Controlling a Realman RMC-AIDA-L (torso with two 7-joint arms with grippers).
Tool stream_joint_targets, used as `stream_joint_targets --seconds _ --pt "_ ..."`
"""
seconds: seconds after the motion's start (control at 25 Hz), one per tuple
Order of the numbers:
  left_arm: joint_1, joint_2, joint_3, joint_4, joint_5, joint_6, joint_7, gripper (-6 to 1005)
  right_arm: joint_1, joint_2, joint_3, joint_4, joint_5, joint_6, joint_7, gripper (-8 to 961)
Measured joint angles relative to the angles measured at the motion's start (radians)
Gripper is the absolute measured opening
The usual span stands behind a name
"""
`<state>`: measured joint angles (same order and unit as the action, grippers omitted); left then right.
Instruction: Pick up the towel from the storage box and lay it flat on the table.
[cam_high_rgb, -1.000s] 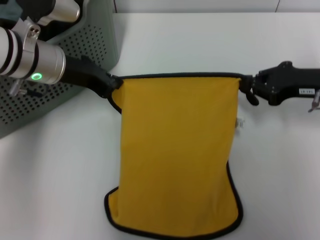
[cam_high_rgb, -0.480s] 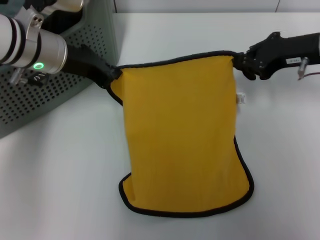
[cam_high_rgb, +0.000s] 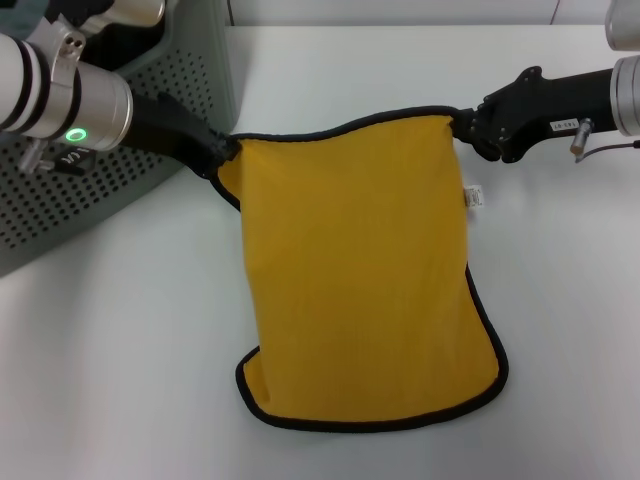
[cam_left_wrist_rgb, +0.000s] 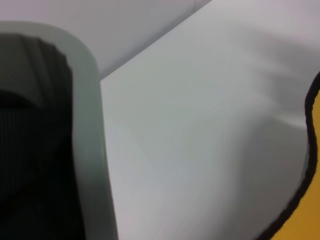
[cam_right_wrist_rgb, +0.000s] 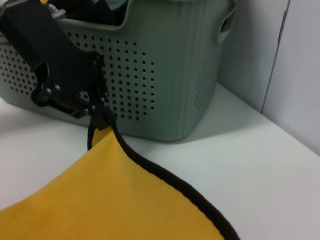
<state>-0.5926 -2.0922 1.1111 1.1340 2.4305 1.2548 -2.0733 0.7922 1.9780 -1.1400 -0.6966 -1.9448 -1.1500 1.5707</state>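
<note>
Yellow towel (cam_high_rgb: 365, 275) sags lower now, its bottom hem spread on the white desk (cam_high_rgb: 120, 360) at lower centre; left tool (cam_high_rgb: 222, 152) and right tool (cam_high_rgb: 462, 126) pinch the top corners, drawn slightly closer, slackening that edge. Laying flat looks nearly done.

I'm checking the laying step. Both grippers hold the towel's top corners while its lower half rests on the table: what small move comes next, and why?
Probably lower both arms together. The left gripper and right gripper pinch the towel by its top corners beside the storage box, and that top edge sags between them. The lower hem already lies on the table, so lowering, then releasing, should flatten the rest.
</note>
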Motion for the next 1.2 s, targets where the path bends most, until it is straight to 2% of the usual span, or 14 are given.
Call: stream_joint_targets --seconds 0.56,0.84,0.96,1.2 --pt "-0.009 -0.001 -0.007 -0.023 -0.007 0.000 -0.007 26 -0.019 0.015 0.008 -0.013 0.007 0.009 -0.007 134" --pt "-0.006 -0.001 -0.007 -0.018 -0.025 0.001 -0.006 34 -0.058 0.038 -0.001 -0.045 0.005 0.130 -0.010 138" --pt "0.000 0.004 -0.010 -0.012 -0.069 0.009 0.011 129 -0.081 0.039 0.001 -0.067 0.009 0.135 -0.011 139" --pt "0.035 0.022 -0.034 0.032 -0.215 0.097 0.100 366 -0.171 0.046 -0.008 -0.167 0.061 0.076 -0.027 352"
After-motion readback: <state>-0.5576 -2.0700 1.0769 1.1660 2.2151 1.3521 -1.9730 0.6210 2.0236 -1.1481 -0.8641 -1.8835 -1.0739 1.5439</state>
